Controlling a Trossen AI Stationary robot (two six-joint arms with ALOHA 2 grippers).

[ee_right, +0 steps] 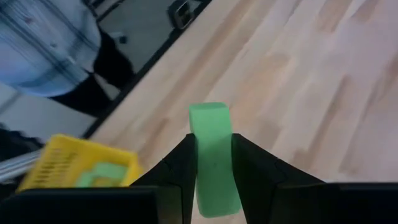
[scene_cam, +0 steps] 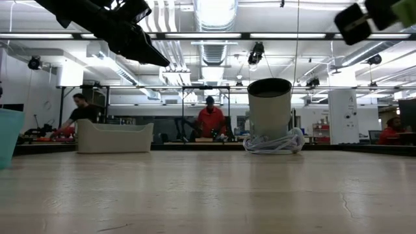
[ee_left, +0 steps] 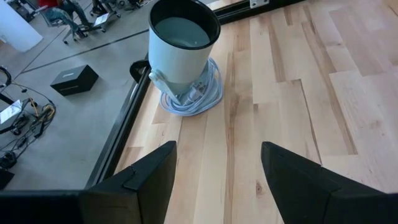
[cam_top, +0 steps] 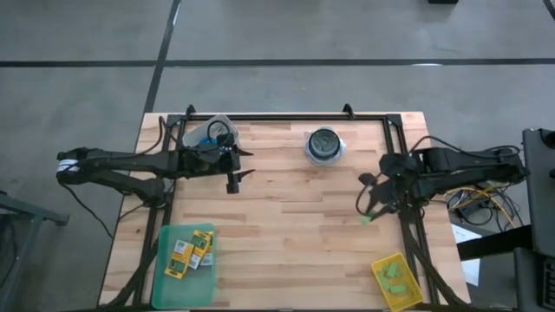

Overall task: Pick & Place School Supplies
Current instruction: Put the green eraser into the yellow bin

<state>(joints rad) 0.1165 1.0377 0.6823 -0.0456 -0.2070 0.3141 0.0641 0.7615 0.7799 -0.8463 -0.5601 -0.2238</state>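
The right gripper's (ee_right: 213,163) fingers (ee_right: 177,168) are clenched on a light-green eraser block (ee_right: 213,155) that stands up between them, held above bare wood near the table's right edge (cam_top: 422,165). Beyond the fingertips sits the yellow bin (ee_right: 74,163) with more green blocks (ee_right: 102,173) inside, by the table's rim. The left gripper's (ee_left: 216,174) fingers are spread wide and hold nothing; ahead of them lies open wood, then a white cup (ee_left: 181,46) on a coiled cable (ee_left: 198,96), close to the table's framed edge
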